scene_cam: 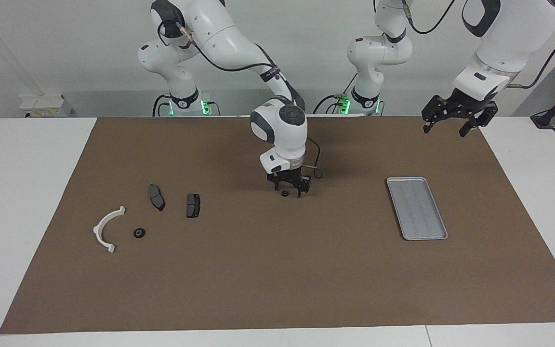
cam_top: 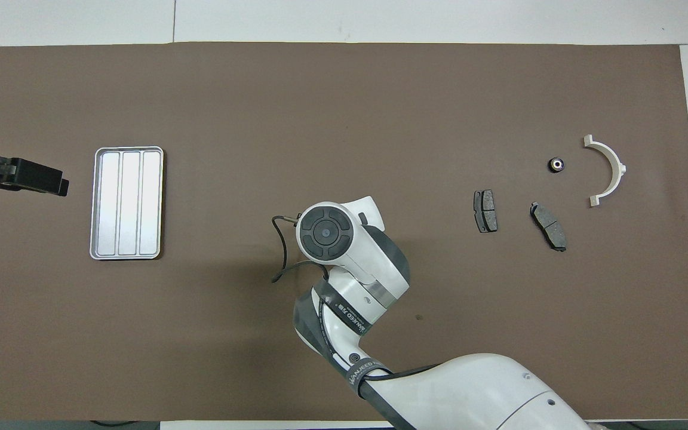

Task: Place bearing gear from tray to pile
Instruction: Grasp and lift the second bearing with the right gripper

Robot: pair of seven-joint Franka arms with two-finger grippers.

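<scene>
A small black bearing gear (scene_cam: pixel 284 193) lies on the brown mat midway along the table, apart from the tray. My right gripper (scene_cam: pixel 289 191) is down at the mat with its fingers open on either side of that gear. In the overhead view the right arm's wrist hides both. The grey ribbed tray (scene_cam: pixel 417 208) (cam_top: pixel 126 203) lies empty toward the left arm's end. The pile lies toward the right arm's end: a white arc (scene_cam: pixel 106 227) (cam_top: pixel 610 167), two dark brake pads (scene_cam: pixel 156 196) (scene_cam: pixel 192 205) and a second bearing gear (scene_cam: pixel 138 233) (cam_top: pixel 556 164). My left gripper (scene_cam: pixel 444 130) (cam_top: pixel 60 184) hangs open and empty in the air over the mat's edge beside the tray.
The brown mat (scene_cam: pixel 277 289) covers most of the white table. A cable loops from the right wrist (cam_top: pixel 284 251) just above the mat. Open mat lies between the middle gear and the pile.
</scene>
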